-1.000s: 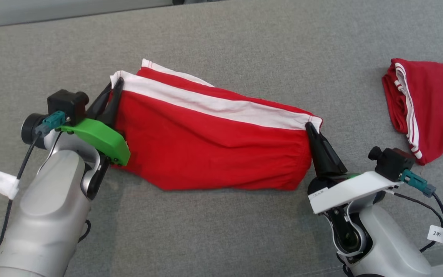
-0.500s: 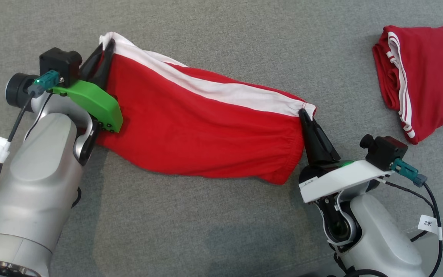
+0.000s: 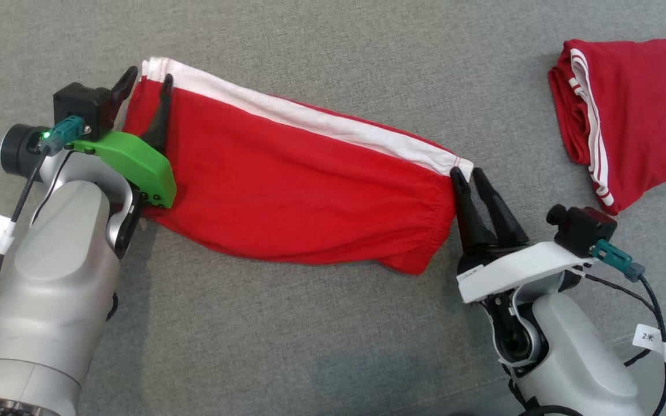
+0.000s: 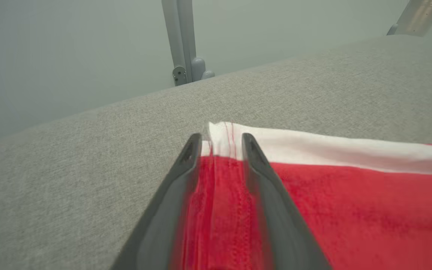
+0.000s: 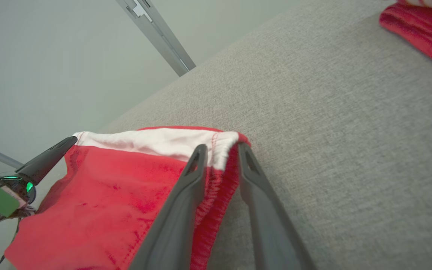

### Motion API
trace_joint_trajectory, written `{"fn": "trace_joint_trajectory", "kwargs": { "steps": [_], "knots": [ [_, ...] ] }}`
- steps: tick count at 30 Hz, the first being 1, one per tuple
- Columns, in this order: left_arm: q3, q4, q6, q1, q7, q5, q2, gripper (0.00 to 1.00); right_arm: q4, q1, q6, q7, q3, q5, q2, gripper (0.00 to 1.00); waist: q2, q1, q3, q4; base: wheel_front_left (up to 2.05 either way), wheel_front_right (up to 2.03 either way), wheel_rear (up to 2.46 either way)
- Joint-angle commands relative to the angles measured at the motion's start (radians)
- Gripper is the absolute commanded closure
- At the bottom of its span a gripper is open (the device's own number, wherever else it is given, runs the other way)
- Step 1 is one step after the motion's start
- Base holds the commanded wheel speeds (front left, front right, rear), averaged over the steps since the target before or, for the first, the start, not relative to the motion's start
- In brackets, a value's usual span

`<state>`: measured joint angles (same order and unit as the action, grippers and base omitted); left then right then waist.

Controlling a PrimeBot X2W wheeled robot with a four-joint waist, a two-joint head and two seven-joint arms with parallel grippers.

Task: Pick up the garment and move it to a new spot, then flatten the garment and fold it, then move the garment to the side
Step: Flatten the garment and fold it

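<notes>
The left tool [image 3: 149, 74] stands open, its dark fingers parted astride the far-left corner of the red cloth shorts with a white band [image 3: 298, 190]. The right tool [image 3: 466, 171] is open too, the far-right corner lying loose between its fingers. If either arm draws back low, a finger could likely snag the hem and drag that corner, rumpling the fold. The shorts lie folded lengthwise across the middle of the grey fabric-covered desk [image 3: 333, 346], white band along the far edge. The near edge is gathered and sags at the right, well apart from a second folded red garment [image 3: 639, 110].
</notes>
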<state>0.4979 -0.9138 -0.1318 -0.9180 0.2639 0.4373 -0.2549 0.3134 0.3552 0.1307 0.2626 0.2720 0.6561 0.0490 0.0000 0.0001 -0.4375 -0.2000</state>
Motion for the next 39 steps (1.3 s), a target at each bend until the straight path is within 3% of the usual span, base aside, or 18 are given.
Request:
{"fn": "trace_joint_trajectory", "kwargs": {
  "steps": [1,12,24,25,26,27,34,39],
  "knots": [
    [-0.008,-0.005,0.003,0.018,-0.001,-0.005,0.001,0.0,0.003,0.003,0.0,0.003,-0.021,-0.013,0.004,0.0,0.0,-0.0001,0.012,0.003,0.0,0.0,0.0],
    [-0.094,-0.037,0.005,0.105,-0.001,-0.033,0.037,0.0,-0.07,-0.067,0.0,0.003,-0.214,-0.353,0.004,0.0,0.0,-0.0001,0.092,0.023,0.0,0.0,0.0],
    [-0.083,-0.214,0.004,0.132,-0.001,-0.008,0.078,0.0,-0.095,-0.105,0.0,0.003,-0.236,-0.349,0.003,0.0,0.0,-0.0001,0.129,0.029,0.0,0.0,0.0],
    [-0.079,-0.224,0.004,0.133,-0.001,-0.009,0.082,0.31,-0.094,-0.106,0.0,0.003,-0.236,-0.348,0.003,0.0,0.0,-0.0001,0.131,0.028,0.0,0.0,0.0],
    [-0.079,-0.239,0.003,0.136,-0.002,-0.003,0.088,0.73,-0.093,-0.107,0.0,0.002,-0.235,-0.346,0.003,0.0,0.0,-0.0001,0.135,0.027,0.0,0.0,0.0],
    [-0.076,-0.256,0.003,0.139,-0.003,0.001,0.095,1.0,-0.092,-0.107,0.0,0.003,-0.235,-0.343,0.003,0.0,0.0,-0.0001,0.138,0.026,0.0,0.0,0.0],
    [-0.088,-0.279,0.002,0.166,-0.002,0.037,0.1,1.0,-0.086,-0.132,0.0,0.003,-0.231,-0.332,0.003,0.0,0.0,-0.0001,0.189,0.026,0.0,0.0,0.0],
    [-0.134,-0.228,0.034,0.243,-0.001,0.051,0.107,1.0,-0.07,-0.172,0.0,0.003,-0.239,-0.33,0.004,0.0,0.0,-0.0001,0.27,0.049,0.0,0.0,0.0]
  ]
}}
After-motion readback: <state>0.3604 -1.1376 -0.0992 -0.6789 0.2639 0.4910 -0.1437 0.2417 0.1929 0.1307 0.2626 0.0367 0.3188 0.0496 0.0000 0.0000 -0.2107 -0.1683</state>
